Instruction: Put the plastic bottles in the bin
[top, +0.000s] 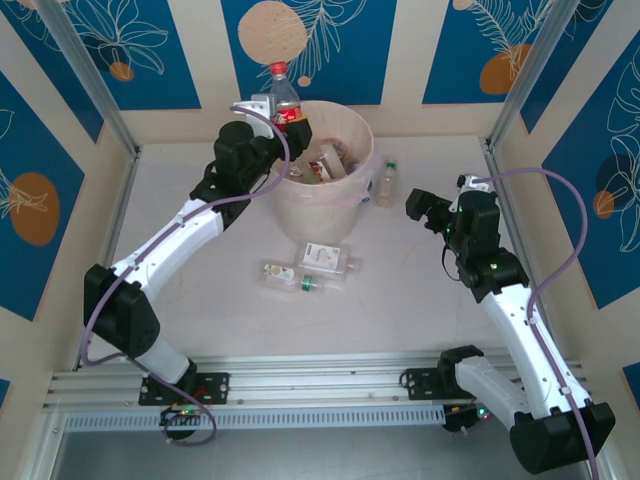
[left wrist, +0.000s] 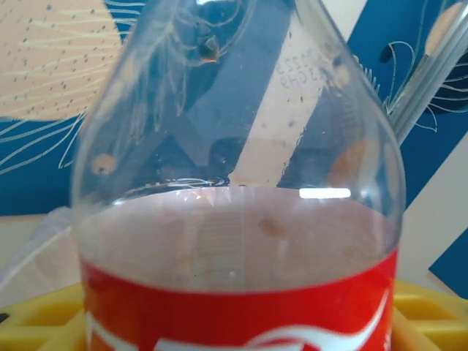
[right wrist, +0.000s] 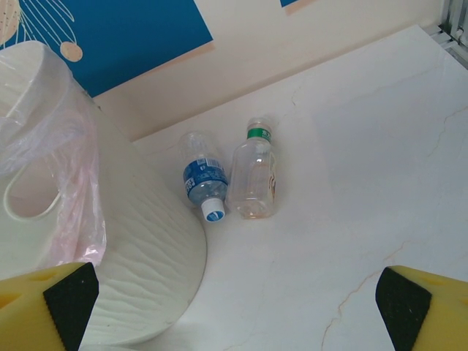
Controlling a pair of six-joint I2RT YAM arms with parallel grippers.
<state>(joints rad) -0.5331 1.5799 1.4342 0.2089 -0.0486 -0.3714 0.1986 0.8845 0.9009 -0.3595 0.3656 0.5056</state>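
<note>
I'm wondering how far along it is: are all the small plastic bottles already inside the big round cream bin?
No: a blue-labelled clear plastic bottle and a green-capped bottle lie on the white table beside the bin.

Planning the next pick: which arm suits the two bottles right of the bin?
Right: the open right claw faces the blue-labelled bottle and green-capped bottle; the left claw is at the bin rim by the red-labelled bottle.

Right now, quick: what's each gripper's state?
Left gripper: red-labelled bottle between its jaws above the bin; grip cannot be told.
Right gripper: open, empty.
</note>
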